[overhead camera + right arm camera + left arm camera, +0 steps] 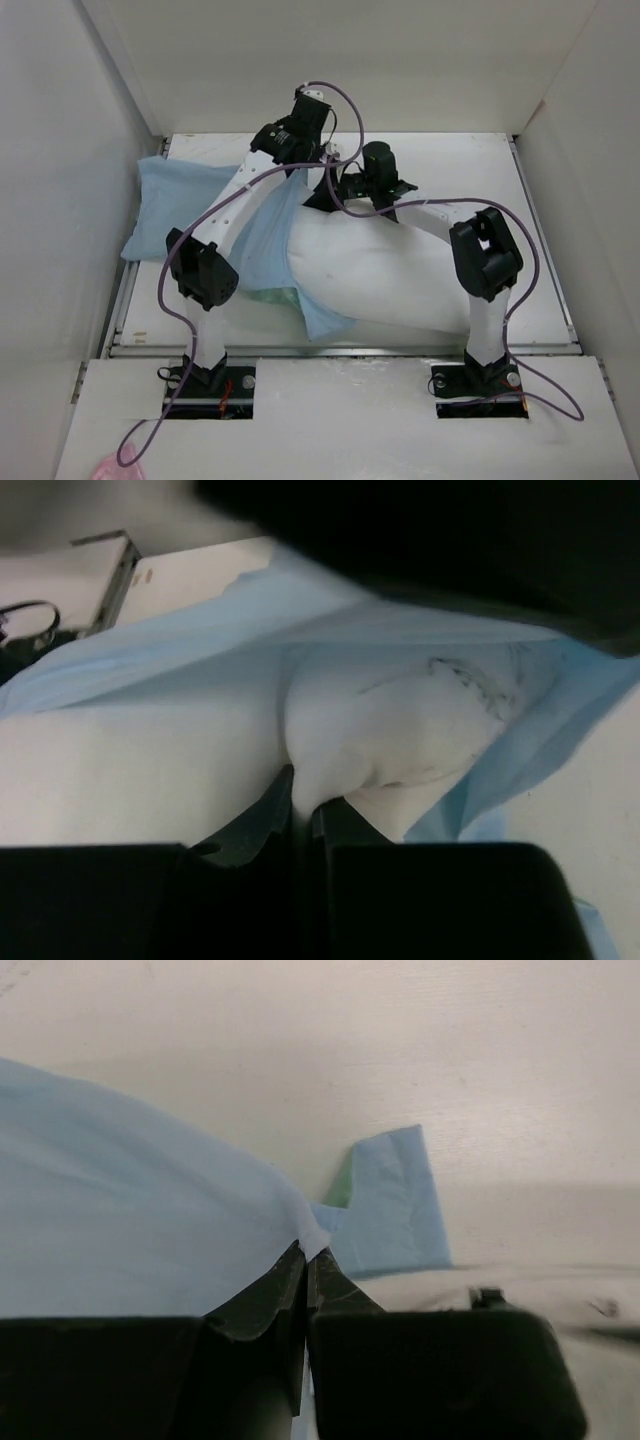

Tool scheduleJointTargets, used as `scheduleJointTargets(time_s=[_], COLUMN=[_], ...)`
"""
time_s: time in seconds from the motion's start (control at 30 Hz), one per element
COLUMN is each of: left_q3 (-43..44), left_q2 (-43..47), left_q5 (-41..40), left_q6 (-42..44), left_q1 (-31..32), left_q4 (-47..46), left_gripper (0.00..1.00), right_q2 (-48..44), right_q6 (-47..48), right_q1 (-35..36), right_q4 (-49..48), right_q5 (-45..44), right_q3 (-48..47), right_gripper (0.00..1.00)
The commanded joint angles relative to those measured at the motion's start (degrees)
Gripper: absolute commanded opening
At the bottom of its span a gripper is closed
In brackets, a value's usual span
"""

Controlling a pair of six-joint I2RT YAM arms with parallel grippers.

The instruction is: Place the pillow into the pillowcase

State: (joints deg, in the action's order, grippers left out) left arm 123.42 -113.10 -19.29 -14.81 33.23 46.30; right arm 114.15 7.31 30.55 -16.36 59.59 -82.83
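The plump white pillow (385, 280) lies across the middle of the table, its left end under light blue cloth. The light blue pillowcase (180, 205) stretches from the far left toward the pillow, with a blue flap (325, 318) at the pillow's near side. My left gripper (318, 150) is shut on the pillowcase edge (311, 1232) and holds it up at the back. My right gripper (345, 190) is shut on a fold of the pillow (330, 770), just inside the blue opening (540, 750).
White walls enclose the table on the left, back and right. A metal rail (340, 348) runs along the table's near edge. A pink object (105, 467) lies on the near shelf at the bottom left. Purple cables loop around both arms.
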Motion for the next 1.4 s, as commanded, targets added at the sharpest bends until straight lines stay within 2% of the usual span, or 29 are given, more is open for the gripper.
scheduleJointTargets(time_s=[0.0, 0.03, 0.1, 0.13, 0.17, 0.2, 0.23, 0.27, 0.33, 0.37, 0.43, 0.53, 0.63, 0.67, 0.73, 0.77, 0.8, 0.87, 0.93, 1.0, 1.03, 1.07, 1.13, 1.17, 1.2, 1.23, 1.27, 1.3, 1.37], left_q3=[-5.6, -6.86, -8.97, -11.5, -13.18, -15.11, -17.22, -20.64, -23.3, -26.01, -28.31, -33.05, -35.96, -35.96, -33.6, -32.63, -31.93, -31.92, -34.45, -37.35, -39.2, -44.09, -49.56, -54.89, -57.56, -60.02, -62.4, -66.94, -70.31], left_q2=[9.9, 10.87, 13.42, 14.39, 16.49, 17.72, 18.87, 19.66, 21.42, 21.43, 22.74, 22.75, 23.27, 22.49, 22.48, 22.48, 23.09, 25.02, 28.89, 33.18, 34.69, 36.18, 40.05, 40.93, 41.72, 43.21, 43.92, 44.54, 45.41], left_q5=[9.7, 13.54, 16.12, 16.12, 16.65, 16.65, 17.7, 18.75, 20.51, 20.52, 20.52, 15.34, 15.86, 15.86, 13.76, 12.88, 12.0, 9.02, 6.64, 3.48, 2.95, 3.72, 4.6, 5.83, 10.02, 12.06, 14.17, 17.5, 20.94], left_q6=[1.71, 1.71, 1.71, 0.93, 0.92, 0.92, 0.92, 0.92, 0.92, 0.31, -1.27, -3.55, -4.88, -4.88, -5.41, -5.41, -5.41, -6.02, -7.51, -11.19, -12.6, -13.83, -17.52, -18.32, -18.33, -19.28, -19.82, -19.82, -19.82], left_q1=[6.58, 6.58, 7.19, 7.2, 7.89, 8.94, 8.95, 9.56, 10.18, 10.18, 10.18, 10.18, 8.61, 7.91, 7.37, 6.68, 5.89, 4.92, 2.9, 0.1, -1.05, -2.37, -6.66, -8.17, -9.49, -11.33, -11.35, -11.35, -11.35], left_q4=[-18.52, -18.53, -18.53, -18.53, -18.53, -18.53, -19.23, -19.23, -18.71, -18.71, -16.7, -15.45, -16.32, -16.33, -16.33, -16.33, -15.81, -15.81, -14.67, -13.71, -13.17, -13.17, -13.87, -15.09, -16.15, -17.46, -21.04, -22.99, -28.25], left_gripper=[0.0, 0.0, 0.0, 0.0, 0.0, 0.0, 0.0, 0.0, 0.0, 0.0, 0.0, 0.0, 0.0, 0.25, 0.94, 1.0, 1.0, 1.0, 1.0, 1.0, 1.0, 1.0, 1.0, 1.0, 1.0, 1.0, 1.0, 1.0, 1.0], right_q2=[3.53, 4.23, 5.9, 9.04, 11.08, 13.01, 14.86, 17.57, 18.22, 18.22, 16.82, 13.65, 11.71, 11.02, 9.7, 8.82, 7.68, 2.85, -3.62, -7.95, -10.15, -14.7, -18.85, -22.27, -23.61, -24.84, -25.72, -26.25, -24.95], right_q6=[-13.96, -19.12, -28.26, -33.45, -44.73, -50.58, -56.3, -64.71, -66.46, -66.46, -64.62, -62.6, -60.23, -59.53, -54.18, -51.2, -47.86, -38.14, -31.86, -24.47, -22.45, -20.69, -15.24, -12.18, -3.53, 0.47, 3.47, 6.02, 9.82], right_q1=[5.76, 5.23, 2.34, 0.85, -0.82, -3.97, -5.31, -6.54, -9.17, -9.8, -11.55, -13.58, -15.59, -16.13, -16.13, -16.13, -16.13, -16.13, -16.66, -16.66, -16.66, -16.66, -16.66, -15.96, -14.74, -12.46, -6.09, -2.8, 4.39], right_q4=[-10.67, -11.93, -16.66, -24.17, -29.64, -35.26, -46.37, -50.66, -51.84, -48.71, -48.06, -45.97, -42.1, -40.96, -31.93, -27.72, -22.71, -8.48, 4.85, 12.98, 16.33, 20.36, 23.73, 27.57, 30.31, 32.86, 34.8, 38.47, 42.53], right_q5=[-0.94, -3.67, -12.37, -13.53, -13.54, -13.54, -14.32, -15.37, -20.53, -21.44, -24.07, -24.79, -24.19, -20.52, -16.63, -15.4, -14.78, -16.52, -23.44, -30.38, -37.81, -40.58, -44.02, -42.56, -41.67, -42.62, -48.72, -51.22, -52.91], right_q3=[-3.47, -4.35, -5.67, -6.72, -7.26, -8.91, -9.45, -10.07, -11.56, -12.26, -11.14, -9.63, -8.23, -8.84, -9.46, -9.98, -9.38, -7.88, -5.35, -4.1, -2.36, -1.21, 0.73, 1.52, 2.14, 2.14, 2.67, 2.67, 1.36], right_gripper=[0.0, 0.0, 0.0, 0.0, 0.0, 0.0, 0.0, 0.0, 0.0, 0.0, 0.0, 0.0, 0.0, 0.21, 0.45, 0.88, 1.0, 1.0, 1.0, 1.0, 1.0, 1.0, 1.0, 1.0, 1.0, 1.0, 1.0, 1.0, 1.0])
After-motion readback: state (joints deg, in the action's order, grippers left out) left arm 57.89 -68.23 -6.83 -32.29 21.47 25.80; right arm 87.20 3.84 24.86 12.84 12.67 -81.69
